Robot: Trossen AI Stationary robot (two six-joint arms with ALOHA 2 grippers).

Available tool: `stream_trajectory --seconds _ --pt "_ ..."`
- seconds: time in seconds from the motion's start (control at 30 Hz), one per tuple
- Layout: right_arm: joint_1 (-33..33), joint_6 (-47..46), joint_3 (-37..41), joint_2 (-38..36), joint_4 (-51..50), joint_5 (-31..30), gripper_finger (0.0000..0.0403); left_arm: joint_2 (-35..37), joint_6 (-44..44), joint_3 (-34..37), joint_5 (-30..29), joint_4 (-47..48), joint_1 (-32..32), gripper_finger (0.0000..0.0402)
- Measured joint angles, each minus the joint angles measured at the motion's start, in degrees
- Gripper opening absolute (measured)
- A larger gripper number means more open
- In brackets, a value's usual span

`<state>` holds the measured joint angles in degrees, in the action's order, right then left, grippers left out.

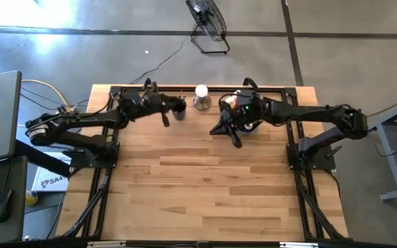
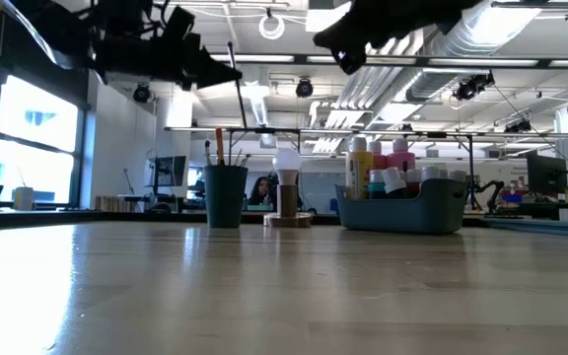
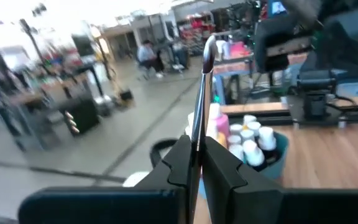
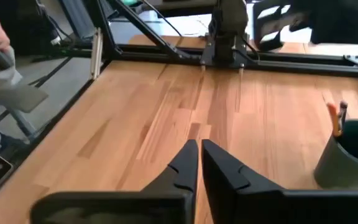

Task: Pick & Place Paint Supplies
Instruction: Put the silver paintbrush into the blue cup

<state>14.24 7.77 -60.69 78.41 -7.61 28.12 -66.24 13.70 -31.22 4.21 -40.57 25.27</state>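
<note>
Pinching thin brush (image 3: 201,93): closed left hand (image 3: 194,163)

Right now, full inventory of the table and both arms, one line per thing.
Brush: one in the grip, thin, dark handle, above the cup.
Cup: one, dark teal, far edge of the table, more brushes standing in it; their count cannot be told.
Bin: one, grey-blue, far edge, right of the cup in the low view.
Paint bottles: yellow and pink, standing in the bin; exact count unclear.
Capped pots: several, white caps, in the bin.
Small stand: one, white round top, between cup and bin.
Table: one, light wood.
Floor fan: one, dark, beyond the table.
Left gripper: shut on the brush.
Right gripper: shut, holding nothing, near the bin.
</note>
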Motion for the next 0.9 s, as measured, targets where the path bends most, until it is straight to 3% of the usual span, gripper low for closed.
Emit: stream_trajectory --seconds 0.13,0.4,0.67,0.9 --pt "-0.9 -0.7 5.2 0.0 6.5 -0.7 0.0005 0.0 -5.7 0.0 6.6 2.2 7.0 0.0017" --pt "-3.6 -5.1 15.4 0.0 19.1 -6.1 0.0003 0.0 -10.5 0.0 7.7 9.2 15.4 0.0017" --pt "-6.3 -5.2 18.3 0.0 22.4 -12.1 0.0004 0.0 -15.9 0.0 7.5 14.9 16.7 0.0017" --pt "-7.6 -5.0 18.3 0.0 24.7 -13.1 0.0005 -4.9 -18.8 0.0 6.8 13.6 16.7 0.0017"
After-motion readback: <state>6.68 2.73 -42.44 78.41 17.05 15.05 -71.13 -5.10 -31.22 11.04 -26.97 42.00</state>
